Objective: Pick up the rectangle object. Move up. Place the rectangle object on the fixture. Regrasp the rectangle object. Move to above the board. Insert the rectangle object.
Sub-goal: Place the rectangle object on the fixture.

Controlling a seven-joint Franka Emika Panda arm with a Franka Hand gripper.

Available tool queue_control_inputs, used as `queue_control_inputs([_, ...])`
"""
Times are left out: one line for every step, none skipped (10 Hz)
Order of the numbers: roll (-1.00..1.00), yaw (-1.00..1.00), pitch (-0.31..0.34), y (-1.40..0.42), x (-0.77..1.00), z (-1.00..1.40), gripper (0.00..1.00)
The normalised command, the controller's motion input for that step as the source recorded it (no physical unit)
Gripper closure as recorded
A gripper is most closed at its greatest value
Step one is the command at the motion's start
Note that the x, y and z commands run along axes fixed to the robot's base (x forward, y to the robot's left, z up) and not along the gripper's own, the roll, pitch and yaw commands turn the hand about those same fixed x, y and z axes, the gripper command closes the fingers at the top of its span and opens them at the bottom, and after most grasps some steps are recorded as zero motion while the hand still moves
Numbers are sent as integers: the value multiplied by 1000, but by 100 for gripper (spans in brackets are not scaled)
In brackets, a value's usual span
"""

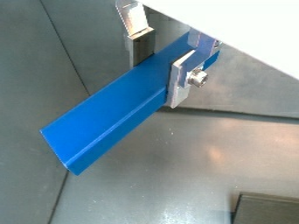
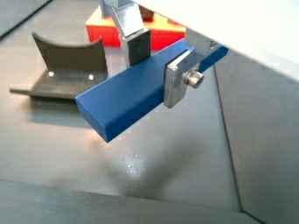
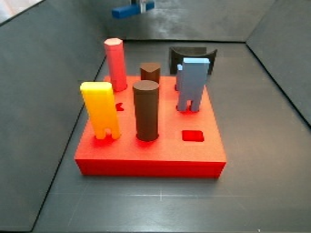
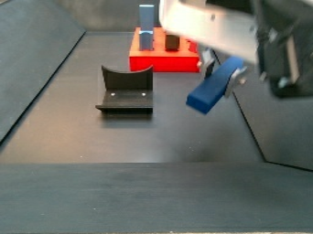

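We read no writing on anything. The gripper point(image 2: 158, 63) hangs in the air, clamped on the blue bar point(image 2: 128, 98), well clear of the floor. In a side view the bar point(image 4: 211, 89) tilts just beside the fixture point(image 4: 124, 90), with the board point(image 4: 166, 53) behind. On the board point(image 3: 152, 155) stand a yellow peg point(image 3: 97, 109), a red peg point(image 3: 115, 64), a brown cylinder, a brown rounded-triangle prism and a light-blue peg point(image 3: 192, 84).

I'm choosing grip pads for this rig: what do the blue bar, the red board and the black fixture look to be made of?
Blue bar, held off the floor in the gripper: probably smooth plastic, uniform colour, soft sheen. Red board: likely plastic too, matte and evenly coloured. Black fixture: dark, dull finish; painted metal or plastic, hard to tell.
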Motion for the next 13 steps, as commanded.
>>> queue_control_inputs([91,14,99,-6,-25,782,100])
queue_control_inputs([72,14,97,-4,-15,584,100])
queue_control_inputs([55,10,98,6,-5,378,100])
queue_control_inputs([45,10,104,7,1,220,100])
queue_control_inputs([-63,1000,24,-990,1000,-5,100])
queue_control_inputs([-62,1000,27,-979,1000,-27,100])
queue_control_inputs([-68,1000,30,-921,1000,-23,100])
queue_control_inputs([-78,1000,39,-867,1000,-25,100])
queue_control_inputs([-88,1000,51,-806,1000,-28,100])
queue_control_inputs([-100,1000,65,-737,1000,-31,100])
queue_control_inputs([-114,1000,84,-664,1000,-34,100])
queue_control_inputs([-132,974,112,-610,1000,-36,100])
queue_control_inputs([-108,545,123,-505,1000,-35,100])
